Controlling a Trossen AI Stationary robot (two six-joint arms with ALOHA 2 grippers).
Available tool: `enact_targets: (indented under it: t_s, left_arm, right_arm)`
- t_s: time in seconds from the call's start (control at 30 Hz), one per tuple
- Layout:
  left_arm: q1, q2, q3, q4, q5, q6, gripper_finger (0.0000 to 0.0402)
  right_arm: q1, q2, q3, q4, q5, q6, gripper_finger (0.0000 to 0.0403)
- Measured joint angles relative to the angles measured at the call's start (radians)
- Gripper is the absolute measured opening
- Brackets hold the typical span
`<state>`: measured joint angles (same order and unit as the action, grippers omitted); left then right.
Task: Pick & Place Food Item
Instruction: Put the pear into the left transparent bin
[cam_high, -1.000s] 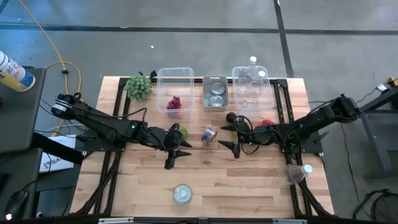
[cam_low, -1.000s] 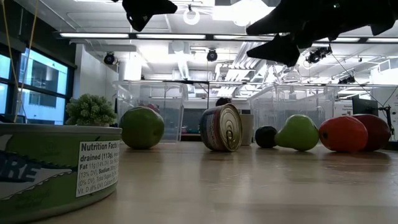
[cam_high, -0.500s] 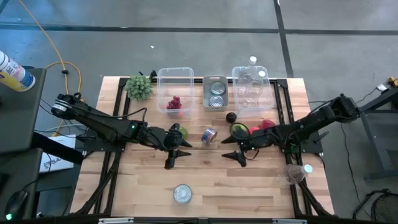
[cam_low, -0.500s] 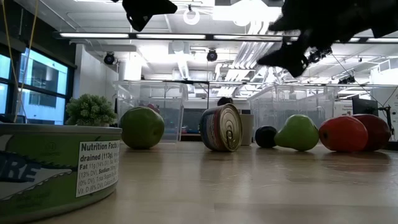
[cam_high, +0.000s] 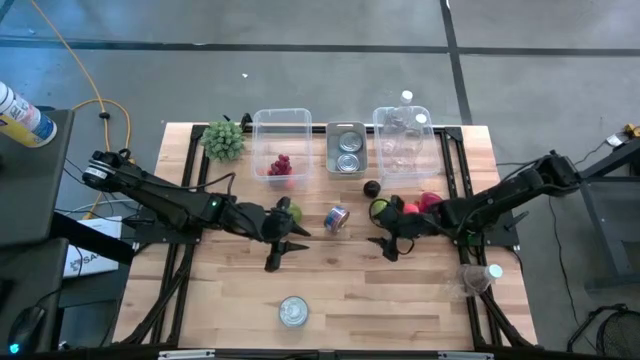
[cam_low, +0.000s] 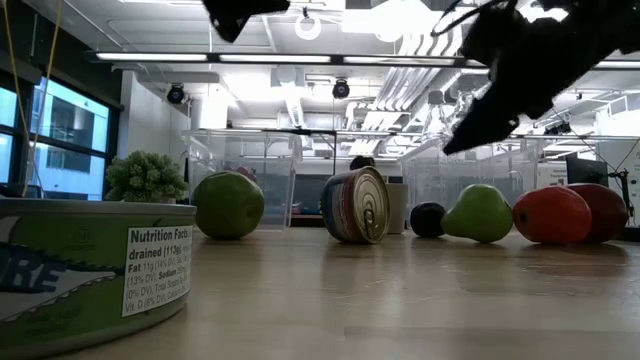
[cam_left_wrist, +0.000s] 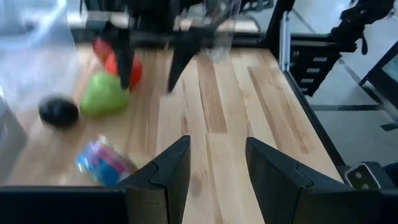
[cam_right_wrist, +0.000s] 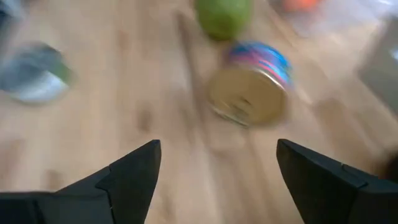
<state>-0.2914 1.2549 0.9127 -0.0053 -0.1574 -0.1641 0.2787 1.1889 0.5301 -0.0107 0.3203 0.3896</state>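
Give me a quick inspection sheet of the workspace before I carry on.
Surface: wooden table, bare at the middle front.
Job's things: green pear, red fruit, dark round fruit, green apple, tipped can; left bin holds red fruit; metal tray holds two cans.
Clutter: upright can, plant, plastic bottle.
Grippers: right gripper open beside the pear, fingers empty; left gripper open, empty, by the apple.
Cables: yellow cable on the floor.
Surroundings: nothing seen of people.
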Motion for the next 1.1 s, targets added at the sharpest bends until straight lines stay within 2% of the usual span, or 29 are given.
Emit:
enact_targets:
  t_s: [0.2,0.37,0.67,0.87,1.1]
  left_arm:
    - [0.006,0.0,0.002,0.074,0.0,0.091,0.0147]
    - [0.006,0.0,0.002,0.098,0.0,0.182,0.0147]
    - [0.006,0.0,0.002,0.115,0.0,0.195,0.0147]
    - [0.006,0.0,0.002,0.115,0.0,0.193,0.0147]
    - [0.005,0.0,0.001,0.091,0.0,0.108,0.0147]
  right_arm:
    - [-0.001,-0.011,0.034,-0.272,0.14,0.082,0.0282]
    - [-0.033,0.008,0.034,-0.356,0.148,0.136,0.0271]
    - [-0.118,0.008,0.034,-0.359,0.156,0.136,0.0271]
    - [-0.164,0.009,0.034,-0.396,0.181,0.075,0.0271]
    - [-0.208,0.061,0.034,-0.386,0.134,0.054,0.0271]
